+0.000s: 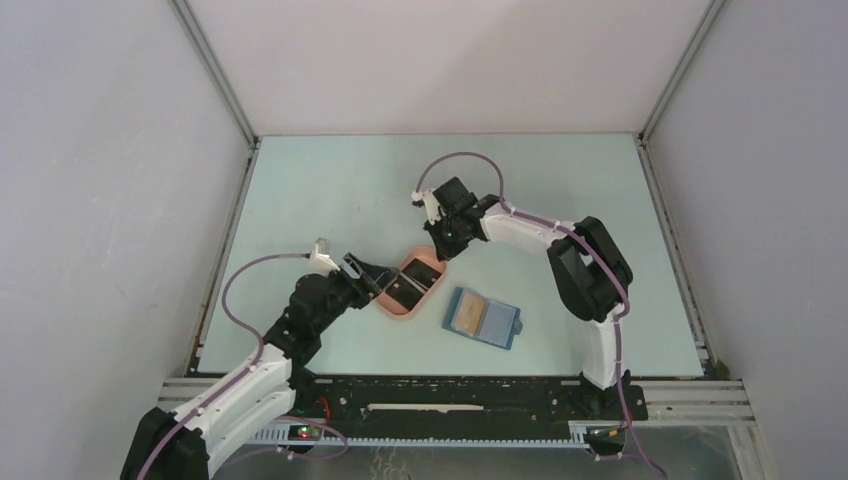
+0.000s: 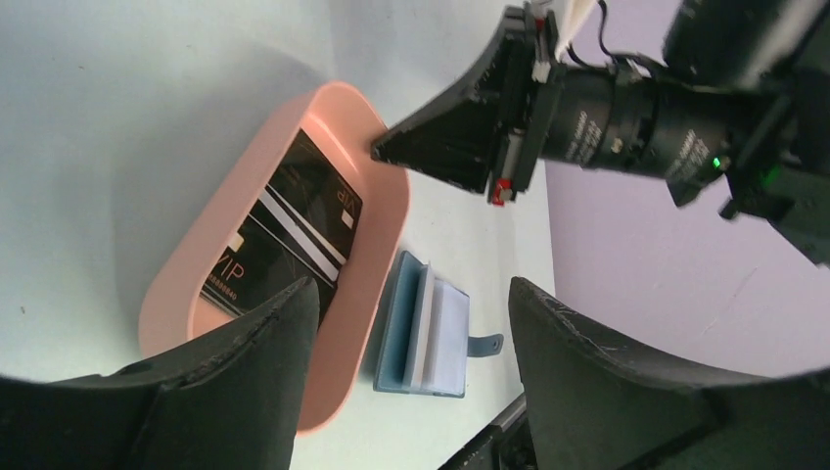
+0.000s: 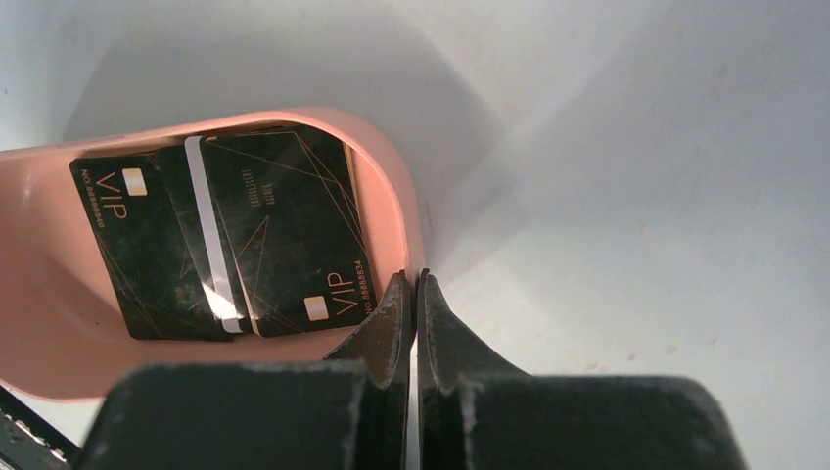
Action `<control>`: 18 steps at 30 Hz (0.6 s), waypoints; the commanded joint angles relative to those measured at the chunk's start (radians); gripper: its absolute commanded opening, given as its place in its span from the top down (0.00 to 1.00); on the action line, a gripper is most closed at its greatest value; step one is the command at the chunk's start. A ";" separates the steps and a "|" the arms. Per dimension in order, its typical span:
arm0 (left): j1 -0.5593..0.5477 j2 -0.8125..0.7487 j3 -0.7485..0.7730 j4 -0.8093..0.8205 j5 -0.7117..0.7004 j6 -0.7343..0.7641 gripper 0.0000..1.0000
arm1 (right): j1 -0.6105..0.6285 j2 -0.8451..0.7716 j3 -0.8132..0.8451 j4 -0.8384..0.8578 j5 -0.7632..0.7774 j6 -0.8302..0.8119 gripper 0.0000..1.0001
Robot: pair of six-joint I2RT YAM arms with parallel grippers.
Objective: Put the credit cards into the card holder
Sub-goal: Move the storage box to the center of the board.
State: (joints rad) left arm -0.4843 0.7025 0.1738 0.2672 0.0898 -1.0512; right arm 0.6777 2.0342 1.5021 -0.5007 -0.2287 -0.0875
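Observation:
Black credit cards marked VIP lie overlapped inside a pink oval tray; they also show in the top view and the left wrist view. The card holder, a blue wallet, lies open on the table just right of the tray, with a tan card in its left half. My right gripper is shut on the tray's far rim, one finger inside the wall and one outside. Over the tray's near-left end hovers my left gripper, open and holding nothing.
The pink tray sits mid-table between both arms. In the left wrist view the card holder lies right of the tray, near the dark front rail. The right arm's gripper reaches in from above. White walls enclose the table.

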 commanded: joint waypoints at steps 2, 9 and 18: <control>-0.017 0.040 0.013 0.028 -0.012 -0.028 0.24 | 0.074 -0.155 -0.127 0.141 0.147 0.175 1.00; -0.071 0.097 0.029 0.022 -0.046 -0.067 0.25 | 0.110 -0.205 -0.180 0.154 0.131 0.224 0.76; -0.120 0.139 0.019 -0.012 -0.144 -0.160 0.24 | 0.111 -0.275 -0.179 0.164 0.106 0.096 0.48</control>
State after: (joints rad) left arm -0.5896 0.8242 0.1738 0.2573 0.0204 -1.1534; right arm 0.7860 1.8458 1.3163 -0.3813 -0.1135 0.0822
